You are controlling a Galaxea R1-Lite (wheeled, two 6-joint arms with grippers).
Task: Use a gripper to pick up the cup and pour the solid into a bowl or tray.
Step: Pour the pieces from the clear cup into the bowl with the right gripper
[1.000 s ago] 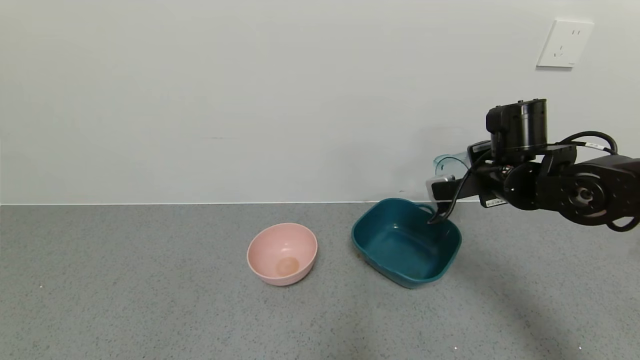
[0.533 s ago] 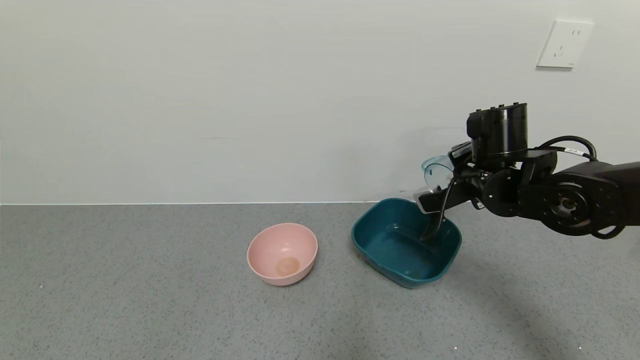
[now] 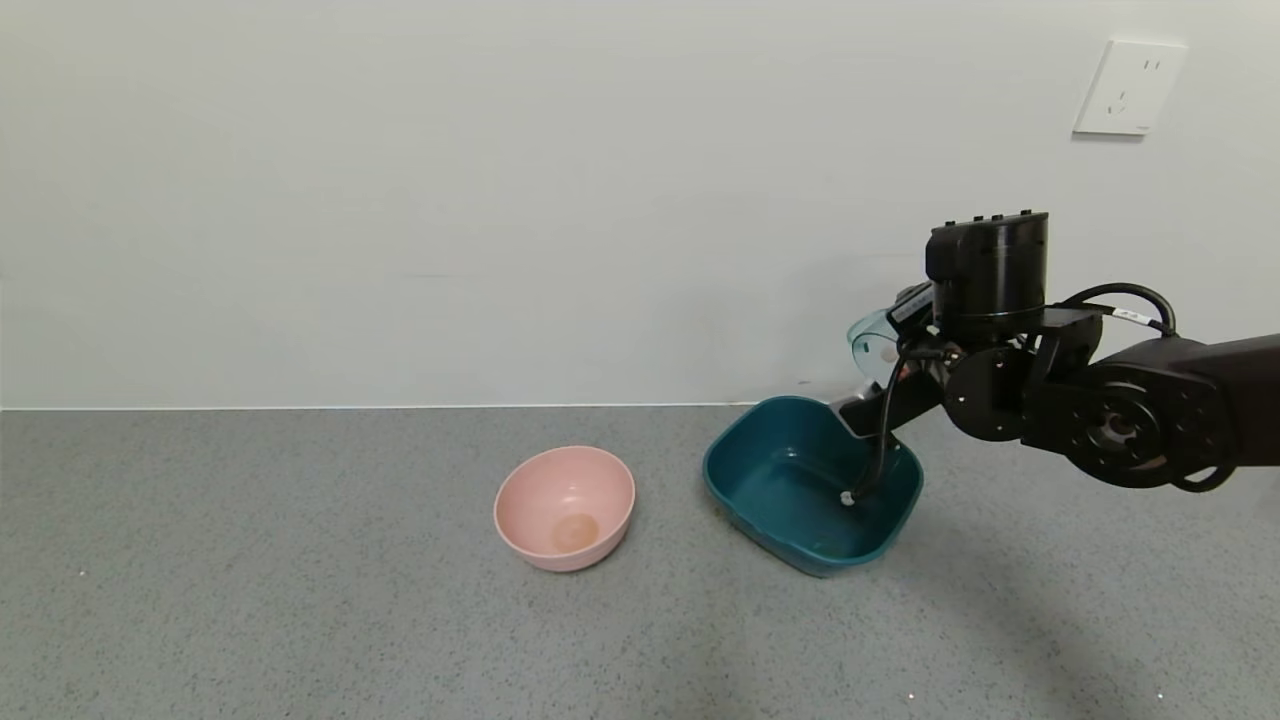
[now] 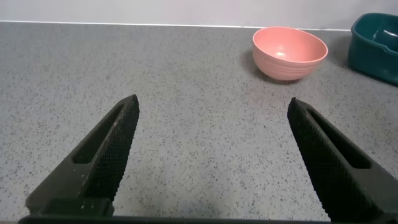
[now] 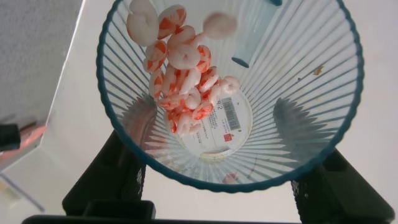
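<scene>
My right gripper (image 3: 905, 345) is shut on the ribbed pale blue-green cup (image 3: 872, 342) and holds it tipped on its side above the far right corner of the dark teal tub (image 3: 745, 480). In the right wrist view the cup (image 5: 298, 118) fills the frame, its black fingers (image 5: 106, 180) on either side. The white and orange-red pieces (image 5: 183, 78) slide along the cup wall toward its rim. One white piece (image 3: 846, 497) lies in the tub. My left gripper (image 4: 211, 130) is open and empty, well above the counter to the left.
A round pink bowl (image 3: 565, 507) stands left of the tub; it also shows in the left wrist view (image 4: 289, 52). The grey counter meets a white wall at the back. A wall socket (image 3: 1130, 87) is at the upper right.
My right arm moved left and tipped the cup further over the tub. A white piece has dropped into the tub.
</scene>
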